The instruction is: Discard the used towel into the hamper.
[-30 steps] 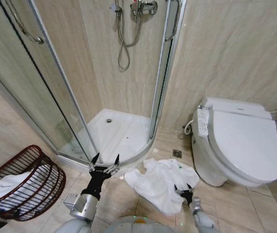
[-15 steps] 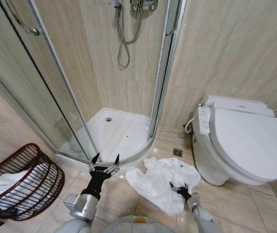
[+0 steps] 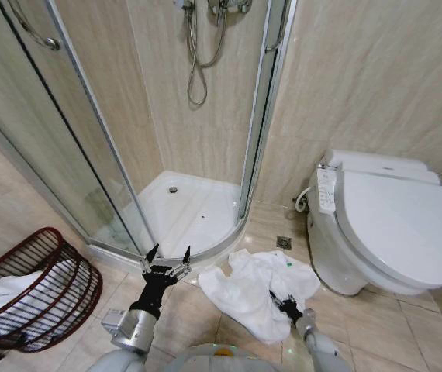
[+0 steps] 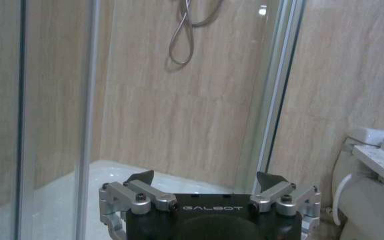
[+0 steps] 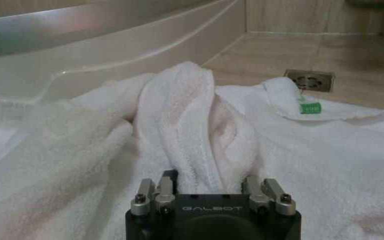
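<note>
Bathroom floor: towel (image 3: pixel 253 294) crumpled near toilet (image 3: pixel 384 225). Right gripper (image 3: pixel 284 304) pressed into towel, fingers buried, grip unclear. Left gripper (image 3: pixel 166 256) spread, idle. Step: grasping. Next: carry left to hamper (image 3: pixel 39 291).

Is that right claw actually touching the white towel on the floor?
Touching. In the right wrist view, the right gripper has its fingers pushed into a raised fold of the towel.

towel (image 3: pixel 256 291) lies wedged between shower tray curb (image 3: pixel 213 252) and toilet (image 3: pixel 384 225), both close; open floor tile (image 3: pixel 178 310) leads left to hamper (image 3: pixel 35 291), its mouth open, white cloth already inside
</note>
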`<state>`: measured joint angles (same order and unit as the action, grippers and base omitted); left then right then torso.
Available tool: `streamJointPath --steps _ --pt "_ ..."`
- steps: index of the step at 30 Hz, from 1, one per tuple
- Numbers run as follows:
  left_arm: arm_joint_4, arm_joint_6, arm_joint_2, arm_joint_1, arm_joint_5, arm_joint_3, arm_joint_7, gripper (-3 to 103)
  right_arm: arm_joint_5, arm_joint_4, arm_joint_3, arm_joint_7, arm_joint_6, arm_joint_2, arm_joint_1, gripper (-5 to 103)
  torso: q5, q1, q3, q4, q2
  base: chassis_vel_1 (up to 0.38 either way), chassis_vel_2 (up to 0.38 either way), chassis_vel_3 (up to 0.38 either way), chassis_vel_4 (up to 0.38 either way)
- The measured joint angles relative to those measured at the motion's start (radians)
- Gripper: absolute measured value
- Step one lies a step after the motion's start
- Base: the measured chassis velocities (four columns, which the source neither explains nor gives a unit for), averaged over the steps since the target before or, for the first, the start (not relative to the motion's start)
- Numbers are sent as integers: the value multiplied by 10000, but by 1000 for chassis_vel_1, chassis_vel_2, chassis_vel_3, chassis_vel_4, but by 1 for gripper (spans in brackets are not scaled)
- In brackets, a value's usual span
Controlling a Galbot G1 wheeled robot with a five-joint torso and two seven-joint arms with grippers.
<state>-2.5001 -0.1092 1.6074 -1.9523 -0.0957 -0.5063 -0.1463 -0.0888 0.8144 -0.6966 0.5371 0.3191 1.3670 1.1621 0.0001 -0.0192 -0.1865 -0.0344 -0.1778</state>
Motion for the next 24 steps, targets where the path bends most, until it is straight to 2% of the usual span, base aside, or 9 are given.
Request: streamJointPath --steps 2,6,12,16,24 --pt "0 0 0 0 0 0 0 100 -16 133 2 -38 2 0 90 48 1 -1 -4 0 -6 0 0 0 0" --pt "0 0 0 0 0 0 0 100 -105 790 8 -109 88 -1 495 33 1 -8 -17 0 -25 0 0 0 0" --pt "0 0 -1 0 0 0 0 100 -244 1690 -3 -191 233 -48 1021 22 0 -13 -28 0 -41 0 0 0 0" --pt "0 0 0 0 0 0 0 100 -605 2925 -22 -227 277 -150 1683 13 -1 -18 -34 0 -53 0 0 0 0" --pt "1 0 0 0 0 0 0 100 -619 5512 -344 -207 569 -346 2777 13 -1 -22 -44 0 -66 0 0 0 0"
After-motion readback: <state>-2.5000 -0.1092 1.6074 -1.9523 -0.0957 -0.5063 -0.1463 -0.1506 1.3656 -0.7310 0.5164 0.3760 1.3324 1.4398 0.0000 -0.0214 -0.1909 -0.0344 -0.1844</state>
